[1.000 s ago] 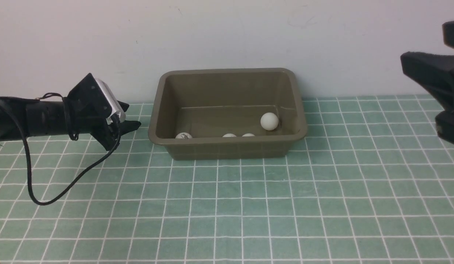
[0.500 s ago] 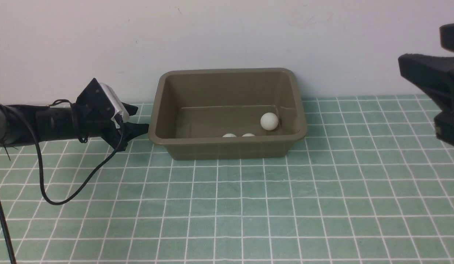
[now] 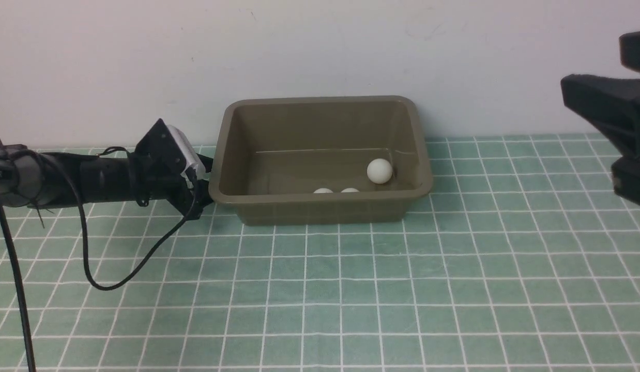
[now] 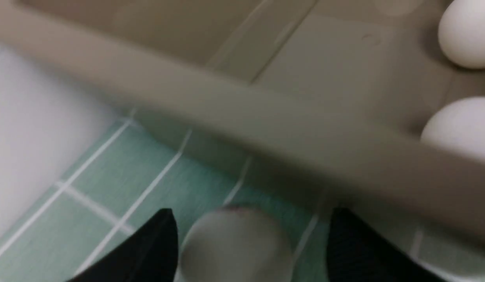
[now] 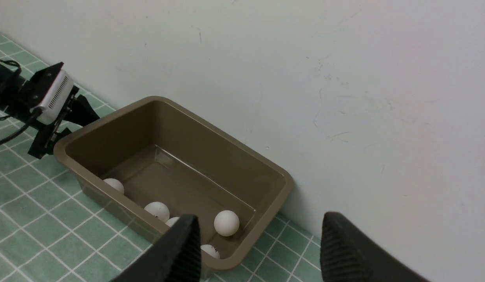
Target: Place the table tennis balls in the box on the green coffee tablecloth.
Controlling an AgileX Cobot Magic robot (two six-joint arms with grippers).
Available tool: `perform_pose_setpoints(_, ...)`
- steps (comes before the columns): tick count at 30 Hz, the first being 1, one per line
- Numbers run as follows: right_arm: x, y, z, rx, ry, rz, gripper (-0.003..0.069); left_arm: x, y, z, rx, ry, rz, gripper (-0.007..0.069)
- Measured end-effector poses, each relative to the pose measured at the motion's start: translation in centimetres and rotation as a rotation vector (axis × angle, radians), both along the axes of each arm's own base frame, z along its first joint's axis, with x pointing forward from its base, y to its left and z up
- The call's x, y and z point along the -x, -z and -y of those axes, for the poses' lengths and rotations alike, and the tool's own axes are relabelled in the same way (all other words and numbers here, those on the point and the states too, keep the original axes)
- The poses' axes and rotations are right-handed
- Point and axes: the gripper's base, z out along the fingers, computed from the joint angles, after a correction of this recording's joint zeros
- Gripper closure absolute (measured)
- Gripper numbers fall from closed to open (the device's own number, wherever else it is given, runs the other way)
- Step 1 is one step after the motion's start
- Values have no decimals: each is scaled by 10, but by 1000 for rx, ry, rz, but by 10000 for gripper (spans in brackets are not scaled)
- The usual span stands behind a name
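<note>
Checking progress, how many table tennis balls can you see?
5 in the box: one at left, two together mid-front, one toward the right, one front-right corner. A blurred sixth may lie at the left gripper.

1. Front view: even, diffuse light, medium bright, slight cool cast. No hard shadows; only a soft dark band under the box (image 3: 320, 206) on the tablecloth (image 3: 351, 289).
2. No glare spots; faint sheen line on the box floor.
3. Left wrist view: heavily blurred. Box rim (image 4: 242, 117) smeared, grid lines soft. Ball (image 4: 234, 246) between the left gripper (image 4: 246, 250) fingers is out of focus and shaded grey; balls beyond the rim brighter.
4. Right wrist view: sharp mid-field, wall scuffs legible. Right gripper (image 5: 258, 250) fingers (image 5: 180, 250) close to lens, dark, texture still readable.
5. Mild softness at frame edges.
</note>
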Motion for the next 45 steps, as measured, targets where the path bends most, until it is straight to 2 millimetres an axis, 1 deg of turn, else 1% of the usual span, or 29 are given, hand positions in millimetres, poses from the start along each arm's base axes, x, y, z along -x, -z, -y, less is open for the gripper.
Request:
perform_pose_setpoints(2,0,0,0,0,0,0,274,-3,3,3,-15,-13,-4,163)
perform_pose_setpoints(10,0,0,0,3,3,-5,274,-6,12,-2,-61,-75,-22,169)
perform_pose_setpoints(11,0,0,0,3,3,-5,274,-7,12,-3,-63,-86,-22,181)
perform_pose_setpoints(14,0,0,0,3,3,-5,274,-9,12,-5,-61,-123,-20,276)
perform_pose_setpoints(16,0,0,0,3,3,-5,274,-9,12,-6,-60,-135,-21,279)
perform_pose_setpoints(20,0,1,0,0,2,-7,274,-8,7,-15,-66,-152,-35,279)
perform_pose_setpoints(22,0,1,0,-3,2,-9,274,-5,-4,-28,-63,-189,-63,279)
perform_pose_setpoints(23,0,1,0,-3,2,-9,274,-3,-15,-39,-45,-222,-81,279)
perform_pose_setpoints(24,0,1,0,-3,2,-9,274,-1,-25,-45,-6,-252,-105,279)
perform_pose_setpoints(26,0,1,0,-3,2,-9,274,4,-47,-52,76,-270,-125,279)
perform_pose_setpoints(27,0,1,0,-4,1,-10,274,7,-59,-52,114,-250,-121,279)
perform_pose_setpoints(29,0,1,0,-7,0,-12,274,13,-80,-42,189,-168,-105,279)
perform_pose_setpoints(30,0,1,0,-8,0,-13,274,16,-91,-30,223,-91,-87,279)
perform_pose_setpoints(32,0,1,0,-9,0,-13,274,19,-100,-9,244,7,-72,279)
perform_pose_setpoints(33,0,1,0,-10,-1,-15,274,19,-101,3,243,41,-69,279)
perform_pose_setpoints(34,0,1,0,-13,-1,-17,274,19,-100,20,233,73,-70,279)
perform_pose_setpoints(36,1,1,-1,-16,-2,-20,274,18,-96,38,194,89,-69,279)
perform_pose_setpoints(37,1,1,-1,-17,-3,-20,274,17,-92,51,151,97,-61,279)
perform_pose_setpoints(40,1,1,-1,-17,-3,-20,274,14,-83,70,7,91,-13,274)
perform_pose_setpoints(41,1,1,-1,-17,-3,-20,274,13,-80,74,-31,84,1,258)
perform_pose_setpoints(42,1,1,-1,-17,-3,-20,274,12,-80,77,-35,79,3,220)
perform_pose_setpoints(43,1,1,-1,-17,-3,-20,274,12,-80,78,-23,65,-6,166)
perform_pose_setpoints(45,0,0,0,-9,-2,-8,274,11,-84,81,25,28,-31,96)
